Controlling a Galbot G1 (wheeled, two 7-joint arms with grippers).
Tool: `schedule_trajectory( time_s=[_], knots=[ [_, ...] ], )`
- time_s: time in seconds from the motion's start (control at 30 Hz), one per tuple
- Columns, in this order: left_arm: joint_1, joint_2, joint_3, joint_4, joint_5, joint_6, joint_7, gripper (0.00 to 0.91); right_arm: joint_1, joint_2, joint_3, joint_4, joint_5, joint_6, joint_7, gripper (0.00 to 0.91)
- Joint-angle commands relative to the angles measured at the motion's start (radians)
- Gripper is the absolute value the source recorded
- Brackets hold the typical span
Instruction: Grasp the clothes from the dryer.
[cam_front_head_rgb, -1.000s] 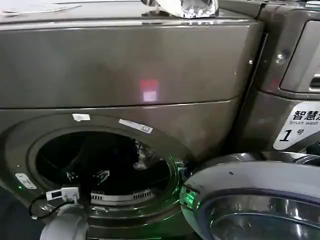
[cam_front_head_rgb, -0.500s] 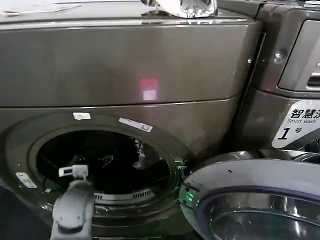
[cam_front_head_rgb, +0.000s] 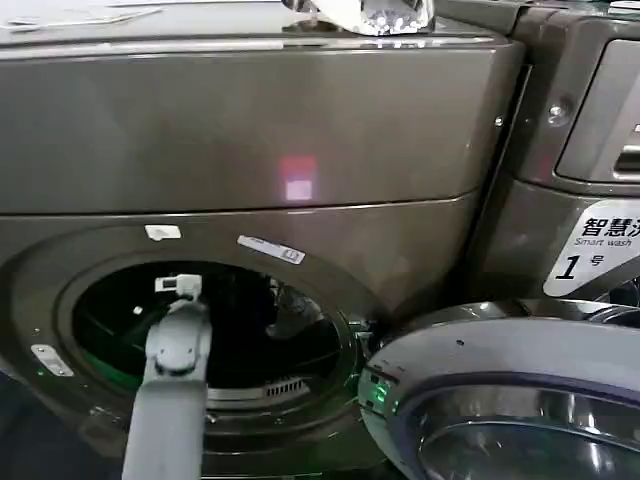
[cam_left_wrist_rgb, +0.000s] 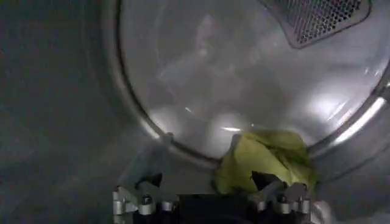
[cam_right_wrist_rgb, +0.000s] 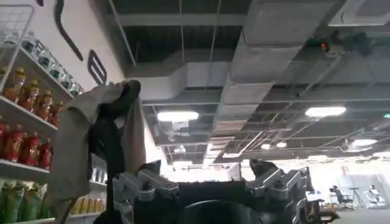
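Left hand (cam_left_wrist_rgb: 208, 190) spread wide, empty, inside dryer (cam_front_head_rgb: 250, 150) drum, just short of yellow-green clothes (cam_left_wrist_rgb: 265, 159)

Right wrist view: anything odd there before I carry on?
No. A grey-and-dark shape stands beyond the right gripper, which points up at the ceiling, its jaws apart. The left gripper is open inside the dryer near a yellow-green garment.
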Motion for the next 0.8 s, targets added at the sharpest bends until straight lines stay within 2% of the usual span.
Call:
schedule_trajectory(
  time_s=[0.03,0.07,0.1,0.27,0.33,0.8],
  knots=[
    [-0.055,0.006,-0.001,0.082,0.523,-0.306,0.345,0.907,-0.001,0.004,-0.01,-0.007,0.0,0.005,-0.002,0.907],
    [-0.059,0.007,-0.009,0.08,0.507,-0.319,0.415,0.907,0.0,0.004,-0.013,-0.003,0.002,0.004,-0.003,0.907],
    [-0.061,0.01,-0.01,0.079,0.504,-0.354,0.435,0.907,0.004,0.001,-0.016,0.003,0.002,0.001,-0.002,0.907],
    [-0.1,0.011,-0.021,0.106,0.454,-0.408,0.548,0.907,0.015,-0.004,-0.025,0.013,0.001,-0.002,-0.002,0.907],
    [-0.117,0.007,-0.034,0.121,0.505,-0.455,0.583,0.907,0.015,0.002,-0.03,0.011,0.001,0.001,-0.003,0.907],
    [-0.159,0.013,-0.034,0.164,0.536,-0.475,0.787,0.907,0.026,0.006,-0.05,0.019,-0.009,0.005,-0.005,0.907]
  ],
)
